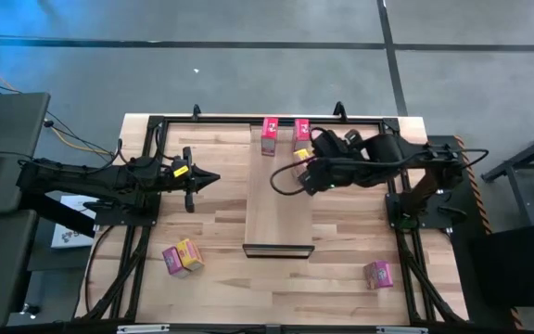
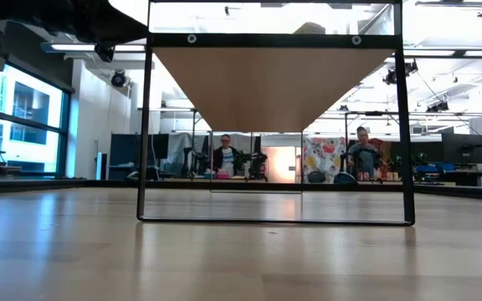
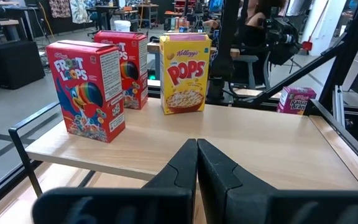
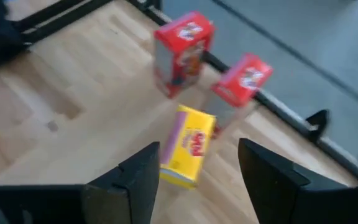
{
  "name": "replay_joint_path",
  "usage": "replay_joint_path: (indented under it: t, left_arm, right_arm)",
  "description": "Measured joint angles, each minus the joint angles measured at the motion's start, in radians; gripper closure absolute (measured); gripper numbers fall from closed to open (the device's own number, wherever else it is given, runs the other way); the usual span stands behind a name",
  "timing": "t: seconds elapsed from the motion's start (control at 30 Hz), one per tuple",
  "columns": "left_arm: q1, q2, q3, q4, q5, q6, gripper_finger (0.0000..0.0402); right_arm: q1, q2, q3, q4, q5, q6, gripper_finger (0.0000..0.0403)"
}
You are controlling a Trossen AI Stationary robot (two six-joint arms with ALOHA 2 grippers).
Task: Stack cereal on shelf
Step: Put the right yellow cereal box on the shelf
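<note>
The right pincer hangs over the far half of the shelf, its fingers spread wide with nothing between them. In the right wrist view a yellow box stands on the shelf just ahead of the gap between the fingers, not touched by either one. Beyond it stand two red boxes side by side near the shelf's far end; the second red box is just beside the yellow one. In the left wrist view all three stand upright on the plank, the yellow box next to the red pair.

The left pincer waits to the left of the shelf, fingers pressed together and empty, pointing toward the plank.

The shelf runs from the far edge of the tabletop toward the near side, with a dark bar at its near end. On the tabletop, near the front left, a pink box and another yellow box lie touching each other. A second pink box lies alone at the front right, well apart from the shelf
</note>
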Motion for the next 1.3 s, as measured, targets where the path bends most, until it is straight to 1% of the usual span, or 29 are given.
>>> replay_joint_path:
  t: [0.07,0.17,0.23,0.37,0.43,0.5,0.63,0.7,0.83,0.93,1.07,1.3]
  left_arm:
    - [0.0,0.0,0.0,0.0,0.0,-0.001,0.0398]
    - [0.0,0.0,0.0,0.0,0.0,-0.002,0.0398]
    - [0.0,0.0,0.0,0.0,0.0,-0.002,0.0398]
    - [0.0,0.0,0.0,0.0,0.0,-0.002,0.0398]
    - [0.0,0.0,0.0,0.0,0.0,-0.001,0.0398]
    - [0.0,0.0,0.0,0.0,0.0,-0.001,0.0398]
    - [0.0,0.0,0.0,0.001,0.0,-0.001,0.0398]
    - [0.0,0.0,0.0,0.002,0.0,-0.001,0.0398]
    - [0.0,0.0,0.0,0.002,0.0,0.0,0.0398]
    - [0.0,0.0,0.0,0.003,0.0,0.0,0.0398]
    - [0.0,0.0,0.0,0.003,0.0,0.001,0.0398]
    - [0.0,0.0,0.0,0.004,0.0,0.001,0.0398]
  right_arm:
    - [0.01,-0.047,-0.081,0.0,0.041,0.023,0.021]
    - [0.022,-0.151,-0.263,-0.002,0.039,0.098,0.0219]
    - [0.037,-0.239,-0.393,-0.002,0.04,0.183,0.0226]
    - [0.083,-0.418,-0.657,0.002,0.091,0.412,0.0252]
    - [0.11,-0.497,-0.797,0.065,0.131,0.512,0.0274]
    - [0.136,-0.562,-0.94,0.197,0.168,0.545,0.0302]
    - [0.149,-0.638,-1.19,0.541,0.214,0.486,0.0372]
    - [0.149,-0.652,-1.29,0.719,0.257,0.446,0.0395]
    - [0.148,-0.651,-1.454,1.108,0.307,0.298,0.0387]
    - [0.138,-0.648,-1.547,1.348,0.31,0.194,0.0398]
    - [0.118,-0.648,-1.606,1.555,0.309,0.111,0.04]
    - [0.085,-0.637,-1.614,1.712,0.294,0.004,0.0402]
